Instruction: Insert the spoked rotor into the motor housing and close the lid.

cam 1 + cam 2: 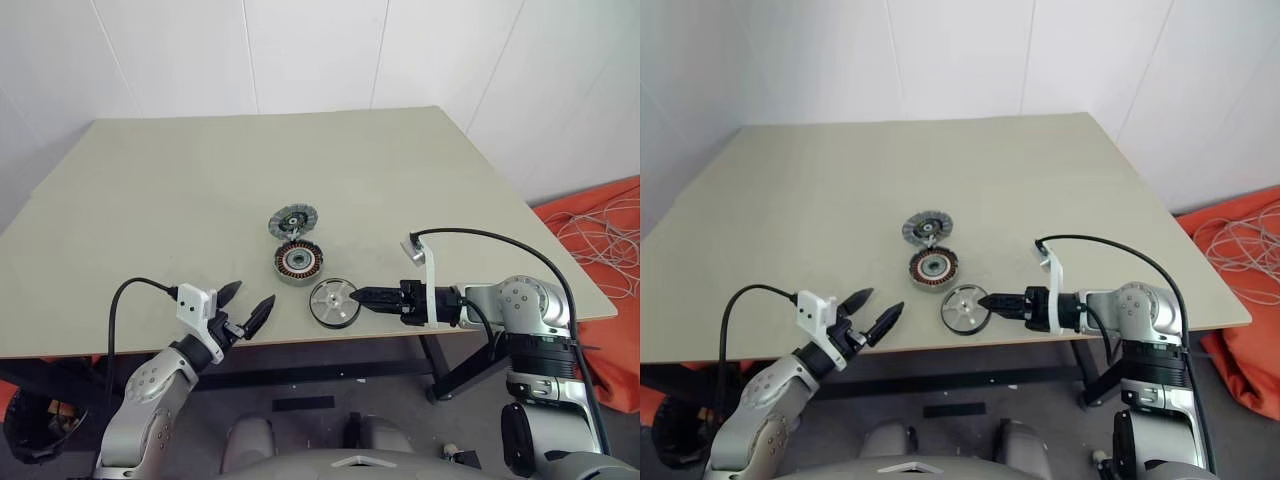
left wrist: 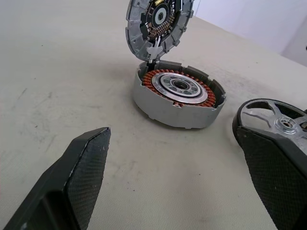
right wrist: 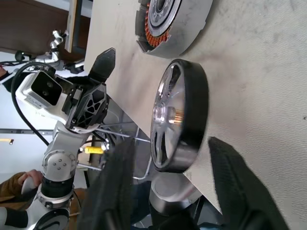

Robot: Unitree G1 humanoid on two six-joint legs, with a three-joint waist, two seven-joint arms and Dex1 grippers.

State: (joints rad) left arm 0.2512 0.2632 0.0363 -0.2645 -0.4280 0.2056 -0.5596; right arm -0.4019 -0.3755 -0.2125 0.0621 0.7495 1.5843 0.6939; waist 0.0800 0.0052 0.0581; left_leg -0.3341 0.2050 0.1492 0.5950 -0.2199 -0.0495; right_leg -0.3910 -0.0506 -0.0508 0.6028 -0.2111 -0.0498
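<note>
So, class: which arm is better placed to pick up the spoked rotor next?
Right. Its gripper already has fingers either side of the spoked rotor; the left gripper hovers apart, open.

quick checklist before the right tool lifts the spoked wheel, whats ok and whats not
1. Silver spoked metal wheel with dark rim lies flat on the beige table near its front edge: ok.
2. Right tool is at the wheel's rim, fingers either side of it in the right wrist view: ok. Firm grip: cannot tell.
3. Round grey housing with copper windings has its centre open to take the wheel: ok.
4. Grey ribbed lid is swung up off the housing, joined at one edge: ok.
5. Left tool is open and apart from all three parts: ok.
</note>
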